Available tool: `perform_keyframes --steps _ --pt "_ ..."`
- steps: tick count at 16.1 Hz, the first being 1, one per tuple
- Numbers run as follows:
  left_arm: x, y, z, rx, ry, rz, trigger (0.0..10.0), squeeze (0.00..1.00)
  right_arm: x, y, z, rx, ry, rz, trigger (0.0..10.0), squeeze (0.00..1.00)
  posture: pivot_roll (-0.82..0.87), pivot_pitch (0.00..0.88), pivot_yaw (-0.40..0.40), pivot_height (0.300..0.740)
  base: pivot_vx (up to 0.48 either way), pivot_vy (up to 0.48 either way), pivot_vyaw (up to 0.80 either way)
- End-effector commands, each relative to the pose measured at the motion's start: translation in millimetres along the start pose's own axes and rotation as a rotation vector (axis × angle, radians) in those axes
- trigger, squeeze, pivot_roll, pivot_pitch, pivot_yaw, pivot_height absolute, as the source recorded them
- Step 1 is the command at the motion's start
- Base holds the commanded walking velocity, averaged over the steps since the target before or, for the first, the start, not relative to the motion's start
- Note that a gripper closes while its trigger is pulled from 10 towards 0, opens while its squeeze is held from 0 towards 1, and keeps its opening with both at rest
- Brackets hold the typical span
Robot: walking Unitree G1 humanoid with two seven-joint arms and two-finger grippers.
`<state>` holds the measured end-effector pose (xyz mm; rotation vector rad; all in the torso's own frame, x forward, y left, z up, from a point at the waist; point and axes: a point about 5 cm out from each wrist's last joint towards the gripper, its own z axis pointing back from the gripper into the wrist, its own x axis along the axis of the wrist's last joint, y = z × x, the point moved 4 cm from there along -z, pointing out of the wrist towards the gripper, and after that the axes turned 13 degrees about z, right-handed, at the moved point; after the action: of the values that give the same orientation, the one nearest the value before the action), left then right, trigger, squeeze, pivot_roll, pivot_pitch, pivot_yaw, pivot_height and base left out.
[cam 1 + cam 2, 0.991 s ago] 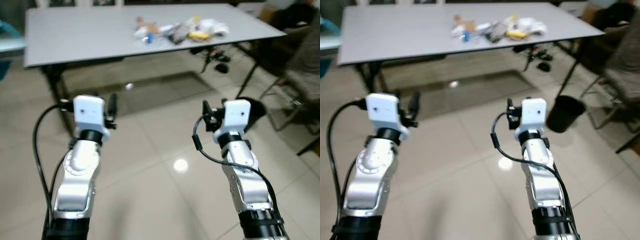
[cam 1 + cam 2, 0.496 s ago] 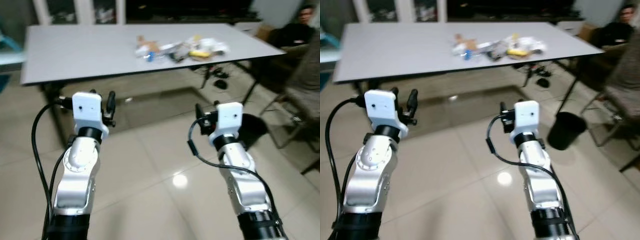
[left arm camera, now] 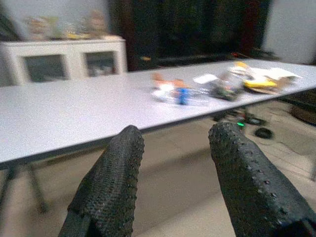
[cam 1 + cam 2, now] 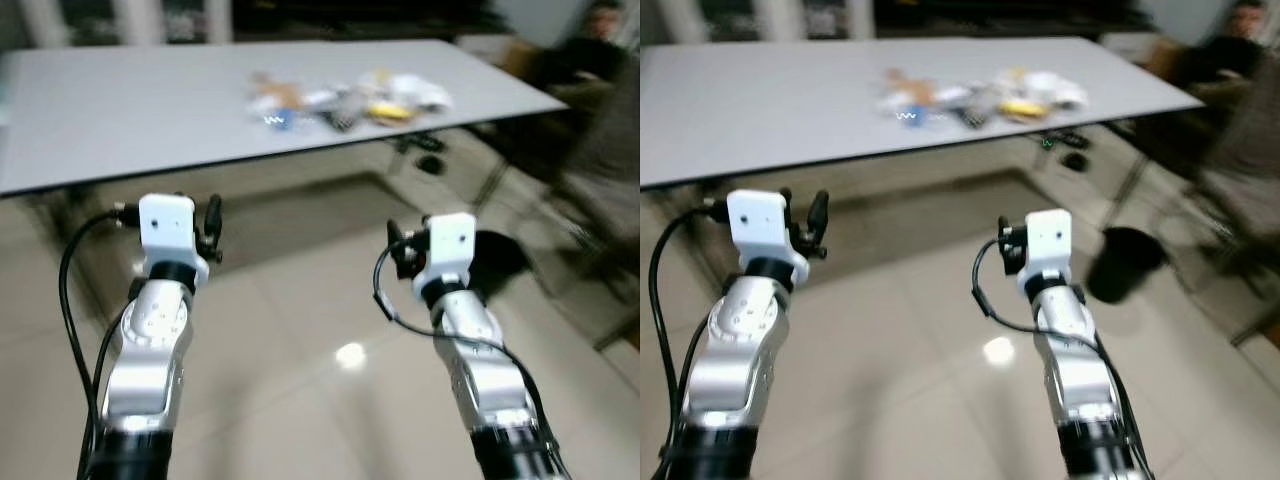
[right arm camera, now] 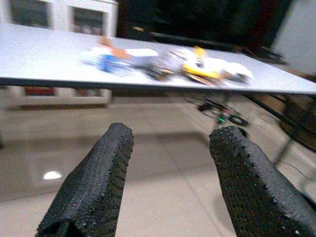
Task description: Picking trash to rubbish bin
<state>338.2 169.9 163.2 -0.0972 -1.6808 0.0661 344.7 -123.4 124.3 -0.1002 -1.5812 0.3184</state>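
While both arms are raised before the robot over the tiled floor [image 4: 300,400], the left end effector [image 3: 173,173] and the right end effector [image 5: 170,173] each hold their 2 black fingers spread apart with nothing between them. Each points toward a long grey tabletop [image 4: 120,110] that stands ahead, well apart from both.

Just right of the middle of that tabletop lies the trash [image 4: 345,98], a loose heap of wrappers and scraps: white paper, a yellow piece [image 5: 200,69], a blue piece [image 3: 182,95] and something orange-brown at its left end. The views are blurred, so the single pieces cannot be told more closely.

A black bin [image 4: 1122,265] stands on the floor to the robot's right, just beyond the right arm and near the tabletop's right-hand leg. Dark cables or small things lie on the floor under the tabletop's right end [image 4: 425,150]. A white cabinet [image 3: 69,57] stands against the wall behind the tabletop. A person [image 4: 590,70] sits at the far right.
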Motion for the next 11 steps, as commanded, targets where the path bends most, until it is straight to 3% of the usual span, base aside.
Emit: perform_keyframes --steps 1,2,5,7,11 --pt "-4 -4.4 3.0 -0.024 0.012 -0.021 10.0 0.00 -11 -3.4 1.9 -0.014 0.044 0.003 10.0 0.00 0.04 0.000 -0.082 0.740 0.480 0.000 0.00" --pt "-4 -2.2 4.2 -0.016 0.012 -0.020 10.0 0.00 -13 -2.7 1.8 -0.017 0.054 0.004 10.0 0.00 0.04 0.000 -0.093 0.740 0.480 0.000 0.00" --pt "-8 2.1 7.8 0.004 0.027 -0.031 10.0 0.00 -19 -9.4 -1.9 -0.066 0.079 0.134 10.0 0.00 0.05 0.000 -0.112 0.740 0.480 0.000 0.00" --pt "-14 2.0 11.6 -0.003 0.055 -0.054 10.0 0.00 -33 -8.3 -2.3 -0.029 0.139 0.103 10.0 0.00 0.07 0.000 -0.119 0.740 0.480 0.000 0.00" --pt "-15 -3.8 11.4 -0.036 0.079 -0.058 10.0 0.00 -33 -3.6 2.9 -0.026 0.132 0.069 10.0 0.00 0.07 0.047 -0.089 0.740 0.480 0.000 0.00"
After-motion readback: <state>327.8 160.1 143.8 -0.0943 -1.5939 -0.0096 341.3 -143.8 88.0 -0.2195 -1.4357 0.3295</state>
